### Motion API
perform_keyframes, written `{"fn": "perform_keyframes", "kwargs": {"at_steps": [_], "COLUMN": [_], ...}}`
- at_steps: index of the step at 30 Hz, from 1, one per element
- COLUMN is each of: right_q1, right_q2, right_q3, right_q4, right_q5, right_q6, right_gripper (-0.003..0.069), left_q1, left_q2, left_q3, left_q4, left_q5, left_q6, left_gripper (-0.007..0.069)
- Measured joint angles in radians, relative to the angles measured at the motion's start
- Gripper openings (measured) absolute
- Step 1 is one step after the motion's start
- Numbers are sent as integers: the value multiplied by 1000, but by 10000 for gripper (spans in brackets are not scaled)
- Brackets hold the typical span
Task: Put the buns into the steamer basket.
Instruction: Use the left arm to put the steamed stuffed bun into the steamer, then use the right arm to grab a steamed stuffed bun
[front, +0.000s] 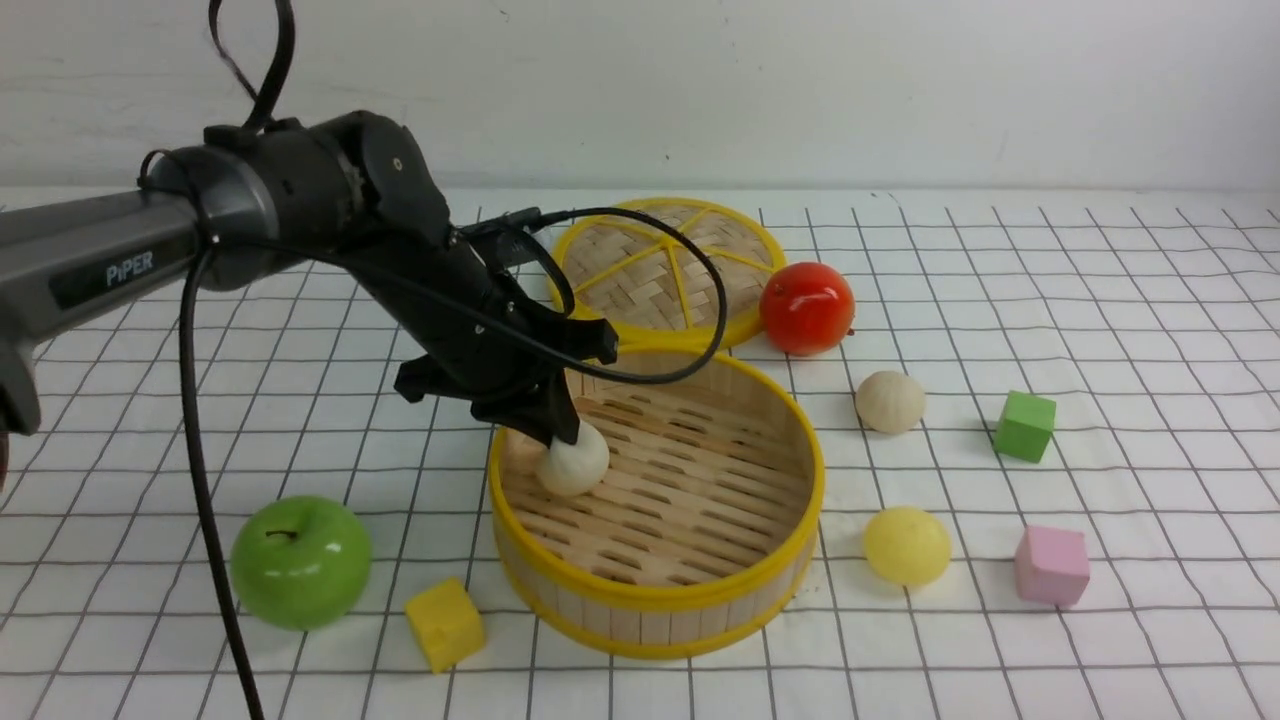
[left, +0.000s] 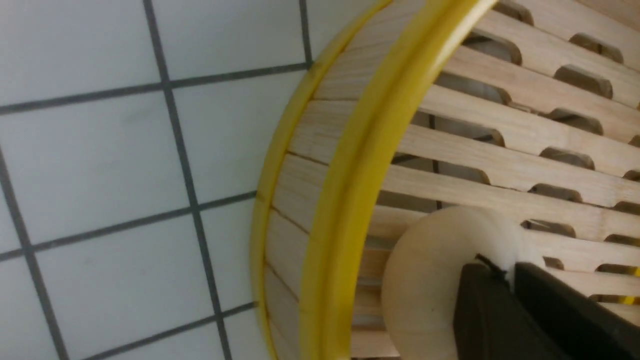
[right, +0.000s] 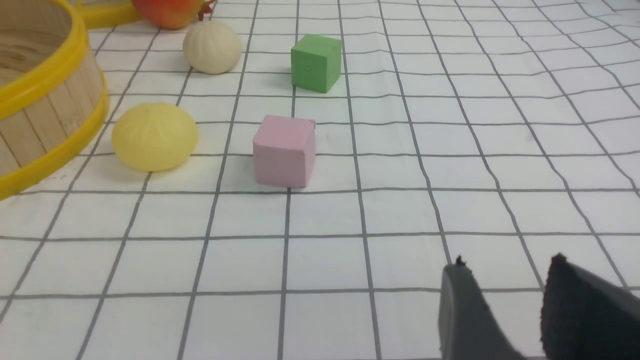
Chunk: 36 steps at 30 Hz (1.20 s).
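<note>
Well, the left gripper (front: 563, 432) touches a cream bun (front: 578, 465), jaws barely apart, low by the steamer basket's (front: 650, 600) left wall. If the soft bun clings to the pads, it could lift out. Right gripper (right: 507, 265) gapes empty.

A robotics lab bench: a PiPER-marked robot arm (front: 100, 250) over a white grid-lined cloth (front: 1100, 300), a bare white wall (front: 800, 90) at the far side, coloured cubes (front: 1025, 426) scattered about.

The left gripper (front: 558, 430) covers the top of the cream bun (front: 580, 468); whether it grips, I can't tell. The steamer basket (front: 700, 600) hides the near edge of the woven lid (front: 650, 270).
</note>
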Motion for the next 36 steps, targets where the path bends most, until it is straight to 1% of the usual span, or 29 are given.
{"fn": "perform_keyframes", "kwargs": {"at_steps": [2, 3, 4, 6, 7, 8, 11, 12, 13, 15, 18, 19, 20, 23, 27, 28, 31, 32, 33, 35, 36], "right_q1": [0, 0, 0, 0, 0, 0, 0, 0, 0, 0, 0, 0, 0, 0, 0, 0, 0, 0, 0, 0, 0], "right_q2": [0, 0, 0, 0, 0, 0, 0, 0, 0, 0, 0, 0, 0, 0, 0, 0, 0, 0, 0, 0, 0], "right_q3": [0, 0, 0, 0, 0, 0, 0, 0, 0, 0, 0, 0, 0, 0, 0, 0, 0, 0, 0, 0, 0], "right_q4": [0, 0, 0, 0, 0, 0, 0, 0, 0, 0, 0, 0, 0, 0, 0, 0, 0, 0, 0, 0, 0], "right_q5": [0, 0, 0, 0, 0, 0, 0, 0, 0, 0, 0, 0, 0, 0, 0, 0, 0, 0, 0, 0, 0], "right_q6": [0, 0, 0, 0, 0, 0, 0, 0, 0, 0, 0, 0, 0, 0, 0, 0, 0, 0, 0, 0, 0], "right_gripper": [241, 241, 241, 241, 241, 241, 241, 241, 241, 241, 241, 241, 241, 241, 241, 241, 241, 241, 241, 241, 241], "left_q1": [0, 0, 0, 0, 0, 0, 0, 0, 0, 1, 1, 1, 1, 1, 2, 2, 2, 2, 2, 2, 2], "left_q2": [-4, -7, -8, -31, -31, -56, -107, -115, -147, -210, -314, -322, -382, -521, -704, -715, -930, -942, -1048, -1190, -1205], "left_q3": [0, 0, 0, 0, 0, -5, -27, -30, -53, -86, -123, -124, -129, -132, -108, -108, -9, -1, 70, 188, 202], "left_q4": [-1, 0, 0, 6, 7, 15, 54, 59, 86, 136, 203, 213, 244, 323, 340, 340, 338, 338, 341, 343, 344], "left_q5": [0, 0, 0, 0, 0, 2, 34, 43, 84, 159, 242, 247, 278, 338, 338, 338, 338, 338, 338, 338, 338], "left_q6": [0, 0, 0, 0, 0, 0, 0, 0, 0, 0, 0, 0, -10, -73, -105, -106, -118, -118, -120, -120, -120], "left_gripper": [76, 101, 101, 175, 181, 229, 306, 309, 328, 338, 334, 332, 323, 273, 199, 195, 133, 130, 108, 90, 90]}}
